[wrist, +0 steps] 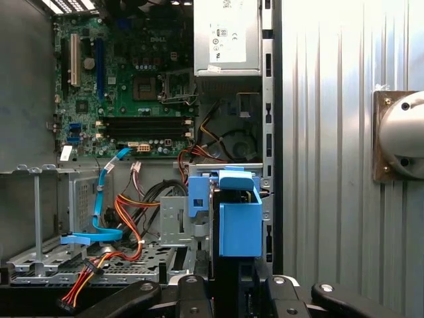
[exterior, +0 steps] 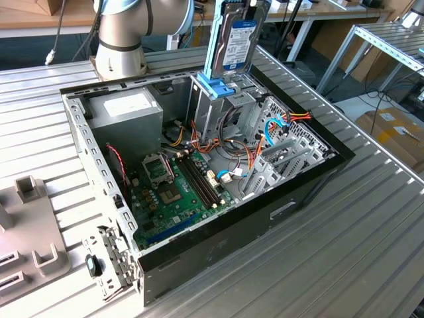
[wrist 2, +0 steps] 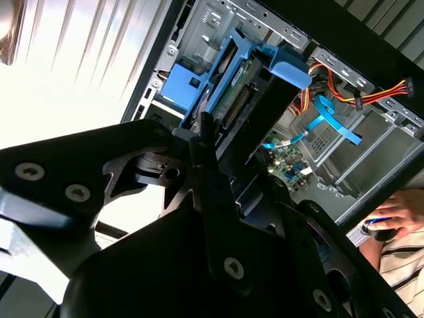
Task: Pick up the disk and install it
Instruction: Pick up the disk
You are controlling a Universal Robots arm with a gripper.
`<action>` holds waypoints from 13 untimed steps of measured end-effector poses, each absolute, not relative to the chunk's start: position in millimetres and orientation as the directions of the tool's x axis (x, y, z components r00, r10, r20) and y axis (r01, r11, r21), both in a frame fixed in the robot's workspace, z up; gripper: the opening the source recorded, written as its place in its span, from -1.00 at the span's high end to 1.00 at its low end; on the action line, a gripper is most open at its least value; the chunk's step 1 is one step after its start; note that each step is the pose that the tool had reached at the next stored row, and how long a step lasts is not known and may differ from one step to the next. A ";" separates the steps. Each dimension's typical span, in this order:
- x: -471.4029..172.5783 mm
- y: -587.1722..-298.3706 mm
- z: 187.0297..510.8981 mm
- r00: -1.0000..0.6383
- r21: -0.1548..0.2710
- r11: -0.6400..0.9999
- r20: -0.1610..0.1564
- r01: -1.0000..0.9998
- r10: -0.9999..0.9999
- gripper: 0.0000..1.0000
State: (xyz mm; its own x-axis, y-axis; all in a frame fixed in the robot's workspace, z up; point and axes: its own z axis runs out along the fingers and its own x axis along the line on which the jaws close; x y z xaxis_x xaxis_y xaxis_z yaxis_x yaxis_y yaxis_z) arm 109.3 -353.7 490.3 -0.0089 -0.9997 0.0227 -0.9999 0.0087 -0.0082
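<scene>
Now, the disk [exterior: 237, 38] upright, tight in the claw [wrist: 232, 290], above the drive cage [exterior: 213, 111].

In the exterior view, the picture's top edge cuts off the upper end of the disk [exterior: 237, 36] and the robot arm [exterior: 122, 26]. In the second wrist view, a person's hand [wrist 2: 401, 211] is cut off by the picture's edge.

Ribbed metal table [exterior: 371, 252] under open computer case [exterior: 218, 245]
</scene>
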 end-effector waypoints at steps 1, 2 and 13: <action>109.3 -354.2 490.3 -0.009 -0.008 0.009 0.023 -1.000 -1.000 0.30; 109.3 -354.9 490.3 -0.009 -0.008 0.009 0.024 -1.000 -1.000 0.30; 109.4 -360.7 490.4 -0.009 -0.008 0.009 0.037 -1.000 -0.999 0.30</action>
State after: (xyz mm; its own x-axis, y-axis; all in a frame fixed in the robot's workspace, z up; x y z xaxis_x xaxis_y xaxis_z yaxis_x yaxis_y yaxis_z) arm 109.4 -360.7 490.4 -0.0089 -0.9993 0.0369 -0.9999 0.0086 -0.0083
